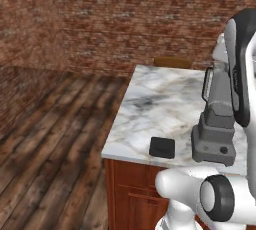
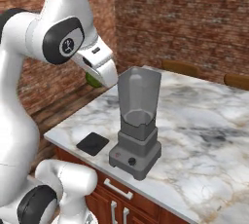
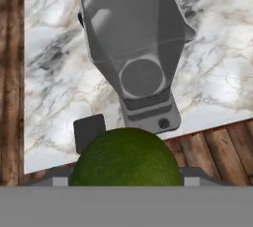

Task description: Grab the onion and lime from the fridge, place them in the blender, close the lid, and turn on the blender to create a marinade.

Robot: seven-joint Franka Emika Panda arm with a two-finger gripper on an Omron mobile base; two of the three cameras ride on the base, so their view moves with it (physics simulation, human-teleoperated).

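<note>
Robot arm (image 1: 235,74) rises beside the blender (image 1: 216,124) in the left base view, the lid (image 2: 92,143) lies flat on the marble counter (image 2: 204,135) in the right, and in the hand view the gripper (image 3: 126,181) clamps the lime (image 3: 126,157) beside the open jar.

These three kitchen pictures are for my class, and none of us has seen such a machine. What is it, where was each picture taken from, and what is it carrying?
It is a white robot arm on a base that can drive. Two cameras ride behind it, left and right; the third sits on its hand, looking down. On the marble counter stand an open, empty blender and its black lid, lying beside it. The pincer holds a green lime beside the jar.
</note>
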